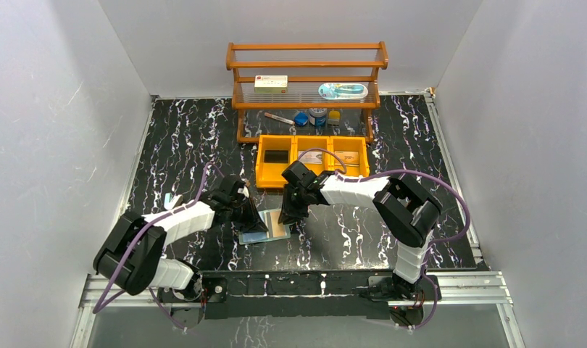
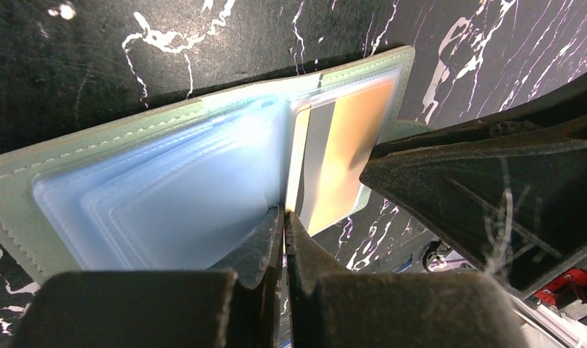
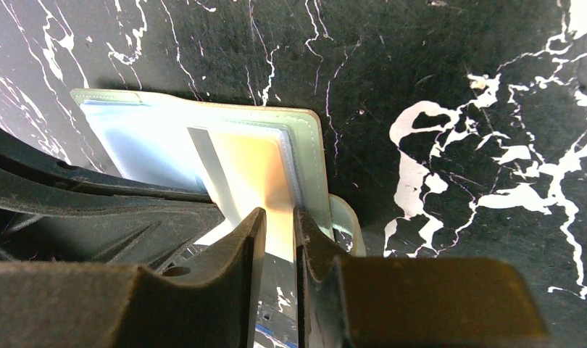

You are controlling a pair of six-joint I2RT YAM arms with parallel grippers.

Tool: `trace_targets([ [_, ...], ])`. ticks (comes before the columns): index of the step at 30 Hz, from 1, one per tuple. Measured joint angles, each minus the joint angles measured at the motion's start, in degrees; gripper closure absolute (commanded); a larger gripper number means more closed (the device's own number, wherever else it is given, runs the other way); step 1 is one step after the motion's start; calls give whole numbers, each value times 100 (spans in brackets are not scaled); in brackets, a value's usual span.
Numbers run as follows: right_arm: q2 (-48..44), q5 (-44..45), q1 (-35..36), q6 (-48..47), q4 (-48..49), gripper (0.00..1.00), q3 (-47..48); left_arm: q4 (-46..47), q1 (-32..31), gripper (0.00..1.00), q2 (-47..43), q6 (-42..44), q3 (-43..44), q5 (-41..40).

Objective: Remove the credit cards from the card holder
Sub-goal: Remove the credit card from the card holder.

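Note:
The card holder (image 1: 251, 235) lies open and flat on the black marbled table, with pale blue inner pockets (image 2: 131, 196) and a green stitched rim (image 3: 311, 145). An orange-tan credit card (image 1: 277, 229) with a grey stripe sticks partway out of its right-hand pocket (image 2: 352, 145). My left gripper (image 1: 260, 220) is shut, its tips (image 2: 285, 212) meeting at the near edge of the fold. Whether a pocket leaf is pinched does not show. My right gripper (image 1: 286, 216) stands narrowly open over the protruding card (image 3: 251, 167), which shows through the gap (image 3: 276, 215).
An orange three-compartment bin (image 1: 262, 165) sits just behind the grippers, with flat cards in it. Further back stands a wooden shelf rack (image 1: 236, 76) carrying a white box (image 1: 270, 83) and small items. A small pale object (image 1: 172, 200) lies at the left.

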Motion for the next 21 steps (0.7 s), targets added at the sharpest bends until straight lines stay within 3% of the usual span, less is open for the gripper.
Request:
trace_targets([
  [14, -2, 24, 0, 76, -11, 71, 0, -761, -50, 100, -448, 238, 144, -533],
  [21, -2, 24, 0, 83, -11, 71, 0, -649, -50, 71, -479, 269, 170, -435],
])
